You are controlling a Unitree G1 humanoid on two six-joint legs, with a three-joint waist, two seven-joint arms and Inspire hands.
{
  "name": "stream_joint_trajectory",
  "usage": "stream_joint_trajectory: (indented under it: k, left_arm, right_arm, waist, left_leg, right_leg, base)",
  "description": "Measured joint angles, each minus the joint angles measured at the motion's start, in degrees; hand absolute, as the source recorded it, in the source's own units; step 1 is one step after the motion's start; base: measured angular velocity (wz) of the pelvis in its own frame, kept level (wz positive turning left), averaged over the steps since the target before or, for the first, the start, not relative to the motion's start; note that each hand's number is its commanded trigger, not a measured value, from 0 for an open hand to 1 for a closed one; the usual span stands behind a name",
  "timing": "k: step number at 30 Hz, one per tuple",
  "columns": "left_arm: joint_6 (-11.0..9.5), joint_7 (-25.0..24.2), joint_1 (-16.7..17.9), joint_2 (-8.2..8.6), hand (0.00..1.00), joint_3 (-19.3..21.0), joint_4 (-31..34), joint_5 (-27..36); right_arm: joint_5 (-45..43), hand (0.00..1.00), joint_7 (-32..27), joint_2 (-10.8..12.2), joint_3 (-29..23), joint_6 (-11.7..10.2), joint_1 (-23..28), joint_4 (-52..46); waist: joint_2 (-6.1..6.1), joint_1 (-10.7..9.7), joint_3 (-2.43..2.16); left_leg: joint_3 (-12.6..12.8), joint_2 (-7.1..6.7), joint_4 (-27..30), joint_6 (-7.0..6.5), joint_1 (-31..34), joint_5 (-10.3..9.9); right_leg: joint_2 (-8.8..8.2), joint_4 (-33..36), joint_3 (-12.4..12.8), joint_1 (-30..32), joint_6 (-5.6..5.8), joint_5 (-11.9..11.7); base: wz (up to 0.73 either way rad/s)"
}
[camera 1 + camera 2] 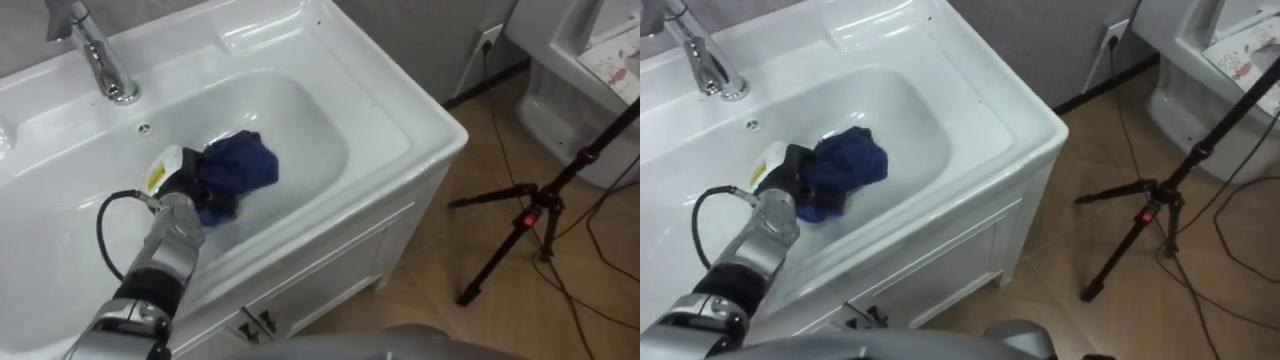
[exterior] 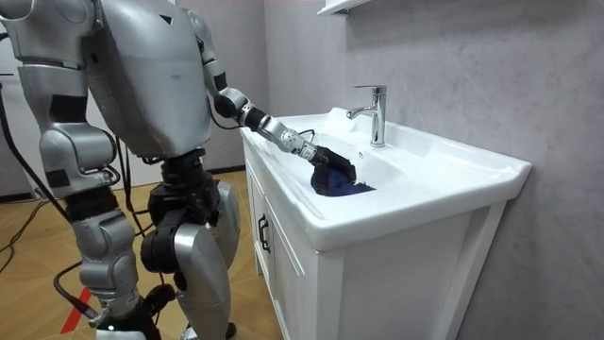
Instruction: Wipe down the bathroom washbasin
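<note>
Blue cloth (image 1: 243, 163) in the curled left hand (image 1: 186, 190), below the tap (image 1: 100, 60): wiping the basin (image 1: 330, 140) seems underway; its walls should come next

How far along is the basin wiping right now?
Done: the left hand grips the blue cloth inside the basin. In hand: cloth bunched on the bowl's bottom. Left: likely the walls and rim; wiped patches cannot be told apart.

The basin (image 1: 400, 130) is glossy, smooth white, ceramic by its look, and the faucet (image 1: 105, 65) on its back rim is mirror-polished metal. Inside the basin lies a blue cloth (image 1: 245, 165), soft, matt and crumpled. The grey wall (image 2: 472, 57) behind the basin looks rough, like plaster.
</note>
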State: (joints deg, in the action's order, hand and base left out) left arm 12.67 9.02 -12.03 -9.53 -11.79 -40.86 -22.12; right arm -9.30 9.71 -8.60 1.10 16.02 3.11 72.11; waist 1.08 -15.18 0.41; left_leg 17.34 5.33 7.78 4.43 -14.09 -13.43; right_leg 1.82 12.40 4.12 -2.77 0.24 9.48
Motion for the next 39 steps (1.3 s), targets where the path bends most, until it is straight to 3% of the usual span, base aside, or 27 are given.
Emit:
stream_joint_trajectory:
  k: [4, 11, 16, 19, 27, 32, 35, 39]
  left_arm:
    - [1.1, -2.0, -1.1, -0.04, 1.00, -1.5, 3.2, 2.8]
    - [3.8, -7.0, -4.5, -0.06, 1.00, -4.0, 4.4, 3.2]
    - [5.4, -9.8, -4.9, -0.04, 1.00, -7.8, 11.9, 3.4]
    - [7.5, -11.0, -5.2, -0.03, 1.00, -8.8, 14.8, 3.3]
    - [8.6, -13.1, -5.7, 0.74, 1.00, -8.8, 16.2, 1.8]
    - [8.4, -13.1, -5.8, 0.87, 1.00, -7.7, 15.4, 1.2]
    - [5.6, -13.1, -5.6, 1.08, 1.00, -5.7, 12.2, 0.4]
    - [1.2, -13.1, -4.4, 1.13, 1.00, -3.5, 6.5, -0.9]
  right_arm:
    - [-0.2, 0.00, 2.0, -0.3, 0.2, 0.3, 0.1, -0.3]
    - [0.3, 0.00, 3.7, -1.3, 2.2, -0.5, -2.0, 0.5]
    - [2.4, 0.00, 2.7, -1.3, 4.1, -1.2, -4.2, 1.1]
    - [2.6, 0.00, 1.8, -1.3, 5.0, -1.1, -4.3, 1.6]
    - [4.2, 0.00, 1.3, -1.2, 5.1, -1.0, -4.3, 1.7]
    - [4.6, 0.00, -0.1, -1.2, 4.4, -0.9, -4.2, 1.6]
    - [3.9, 0.00, -0.3, -1.3, 4.3, -0.9, -3.6, 1.6]
    - [1.3, 0.00, -0.1, -1.4, 4.2, 0.3, -1.9, 0.8]
  waist:
    - [1.21, -2.3, 0.07]
    - [1.26, -2.7, 0.05]
    - [1.24, -3.2, 0.16]
    - [1.53, -3.2, 0.25]
    - [2.15, -3.2, 0.72]
    - [1.74, -2.9, 1.33]
    - [1.03, -1.8, 1.58]
    - [-0.09, -0.1, 1.26]
  left_leg:
    - [0.0, -0.11, 0.1, -0.33, 1.8, 0.2]
    - [-0.2, -0.08, 1.0, -0.36, 3.0, 0.2]
    - [-0.2, -0.02, 2.4, -0.43, 5.9, 0.3]
    - [-0.2, 0.01, 3.1, -0.44, 7.0, 0.3]
    - [-0.4, -0.04, 3.1, -0.67, 7.3, 0.4]
    - [-0.1, 0.05, 3.1, -0.71, 6.7, 0.4]
    - [0.0, 0.03, 3.0, -0.72, 5.7, 0.4]
    - [0.0, 0.02, 3.0, -0.71, 4.6, 0.4]
  right_leg:
    - [-0.50, 0.4, -1.1, 1.7, 0.01, 0.0]
    - [-1.04, 0.1, -2.8, 1.7, 0.01, 0.0]
    - [-1.75, -0.5, -4.5, 2.8, 0.12, -0.1]
    - [-1.98, -1.0, -5.2, 3.0, 0.17, -0.3]
    - [-2.35, -0.7, -6.2, 2.7, 0.20, -0.3]
    - [-2.17, -0.2, -5.9, 2.5, 0.14, -0.3]
    - [-1.88, 0.5, -4.7, 2.6, -0.12, 0.3]
    - [-1.71, 2.8, -4.2, 2.9, -0.45, 1.4]
  base:
    - [0.10]
    - [0.14]
    - [0.22]
    - [0.11]
    - [0.06]
    - [-0.06]
    - [-0.19]
    - [-0.05]
